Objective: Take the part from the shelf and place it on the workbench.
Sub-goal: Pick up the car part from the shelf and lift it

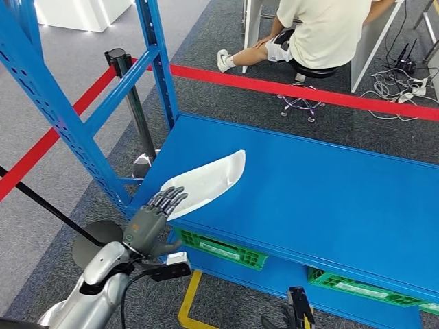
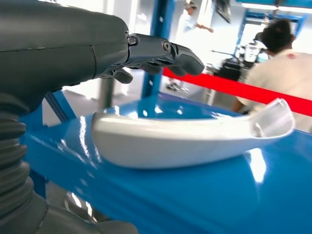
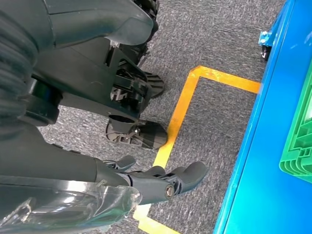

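Observation:
A long white curved part (image 1: 207, 184) lies on the blue shelf board (image 1: 321, 199), near its front left corner. My left hand (image 1: 154, 218) reaches in at the part's near end, fingers stretched out over its edge and holding nothing. In the left wrist view the fingers (image 2: 162, 51) hover just above the part (image 2: 184, 141), with a gap between them. My right hand (image 3: 162, 183) hangs low beside the shelf, fingers loosely extended over the carpet, holding nothing; its dark tip (image 1: 295, 310) pokes in at the bottom of the head view.
Blue shelf uprights (image 1: 62, 116) stand at the left. Green crates (image 1: 222, 248) sit on the lower shelf. A red barrier belt (image 1: 311, 92) on a black post (image 1: 129, 89) runs behind. A person on a stool (image 1: 315, 34) sits beyond it. Yellow floor tape (image 3: 176, 122) marks the carpet.

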{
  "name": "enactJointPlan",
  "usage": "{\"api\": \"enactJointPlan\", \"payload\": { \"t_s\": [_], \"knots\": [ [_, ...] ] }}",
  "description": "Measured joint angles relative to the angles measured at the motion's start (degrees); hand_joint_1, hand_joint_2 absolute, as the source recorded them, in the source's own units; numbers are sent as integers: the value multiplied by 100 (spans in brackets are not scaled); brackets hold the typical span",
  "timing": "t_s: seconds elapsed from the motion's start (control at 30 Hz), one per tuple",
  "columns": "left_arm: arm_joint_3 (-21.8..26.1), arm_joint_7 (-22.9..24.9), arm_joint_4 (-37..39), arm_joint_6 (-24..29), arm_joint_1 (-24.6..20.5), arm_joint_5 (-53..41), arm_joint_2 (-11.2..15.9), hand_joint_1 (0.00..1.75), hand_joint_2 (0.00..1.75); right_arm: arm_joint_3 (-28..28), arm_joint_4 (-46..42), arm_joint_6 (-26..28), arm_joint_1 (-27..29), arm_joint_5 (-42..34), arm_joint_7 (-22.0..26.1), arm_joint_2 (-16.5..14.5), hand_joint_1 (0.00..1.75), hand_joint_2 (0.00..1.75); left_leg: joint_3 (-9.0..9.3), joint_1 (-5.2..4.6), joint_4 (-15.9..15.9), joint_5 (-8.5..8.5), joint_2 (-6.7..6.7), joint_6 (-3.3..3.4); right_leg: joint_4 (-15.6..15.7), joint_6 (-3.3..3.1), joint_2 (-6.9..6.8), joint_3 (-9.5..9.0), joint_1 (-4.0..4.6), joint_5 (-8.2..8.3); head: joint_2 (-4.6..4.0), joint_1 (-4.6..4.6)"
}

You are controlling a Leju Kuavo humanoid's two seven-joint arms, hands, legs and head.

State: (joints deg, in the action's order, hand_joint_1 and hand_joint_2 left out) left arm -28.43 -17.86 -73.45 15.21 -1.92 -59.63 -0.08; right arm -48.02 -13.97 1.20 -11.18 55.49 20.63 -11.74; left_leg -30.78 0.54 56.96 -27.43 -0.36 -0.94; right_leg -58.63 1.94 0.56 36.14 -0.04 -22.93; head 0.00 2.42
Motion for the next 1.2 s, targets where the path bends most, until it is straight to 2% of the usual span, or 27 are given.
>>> {"api": "enactJointPlan", "payload": {
  "t_s": [0.17, 0.47, 0.67, 0.97, 1.0, 1.07, 1.1, 1.13, 1.2],
  "knots": [
    [214, 349, 84, 130, -265, -496, -287, 0, 175, -5, 0, -1, 4, 19, -2, -11, 0, 175, 0, 0, 0, 0, 0, 0, 0, 0, 0, -1, 0, 1, 0, 0],
    [706, 592, 165, 198, -437, -746, -743, 0, 175, -10, 0, 7, 7, 21, -14, -15, 0, 175, 0, 0, 0, -1, 1, 0, 0, 0, 1, 0, 0, 0, 0, 1],
    [880, 610, 242, 136, -515, -758, -857, 0, 175, -10, 0, 4, 7, 49, -22, -15, 0, 175, 0, 0, 0, -1, 1, 1, 0, 0, 1, 0, 0, 0, 0, 1],
    [1058, 381, 898, -88, -728, -580, -915, 0, 175, -9, 0, -13, -7, 133, -60, -17, 0, 175, 1, 0, 0, -1, 2, 1, 0, 0, 2, 0, 0, 0, 0, 1],
    [1073, 380, 971, -111, -753, -571, -920, 5, 175, -8, 0, -17, -11, 144, -65, -20, 0, 175, 1, 0, 0, -1, 2, 1, 0, 0, 2, 0, 0, 0, 0, 1],
    [1097, 392, 1132, -168, -822, -537, -929, 35, 175, -1, 0, -27, -24, 167, -80, -26, 0, 175, 0, 0, 0, -1, 2, 1, 0, 0, 2, 0, 0, 0, 0, 1],
    [1111, 398, 1227, -191, -863, -513, -934, 58, 175, 5, 0, -33, -33, 178, -87, -29, 0, 175, 0, 0, 0, -1, 2, 1, 0, 0, 2, 0, 0, 0, 0, 1],
    [1127, 406, 1323, -208, -907, -485, -938, 96, 175, 10, 0, -39, -44, 189, -96, -33, 0, 175, 1, 0, 0, -1, 2, 1, 0, 0, 2, -1, 0, 0, 0, 1],
    [1171, 421, 1525, -216, -1000, -434, -948, 153, 175, 16, 0, -52, -68, 213, -112, -40, 0, 175, 1, 0, 0, -1, 2, 1, 0, 0, 2, -1, 0, 0, 0, 0]
  ]
}}
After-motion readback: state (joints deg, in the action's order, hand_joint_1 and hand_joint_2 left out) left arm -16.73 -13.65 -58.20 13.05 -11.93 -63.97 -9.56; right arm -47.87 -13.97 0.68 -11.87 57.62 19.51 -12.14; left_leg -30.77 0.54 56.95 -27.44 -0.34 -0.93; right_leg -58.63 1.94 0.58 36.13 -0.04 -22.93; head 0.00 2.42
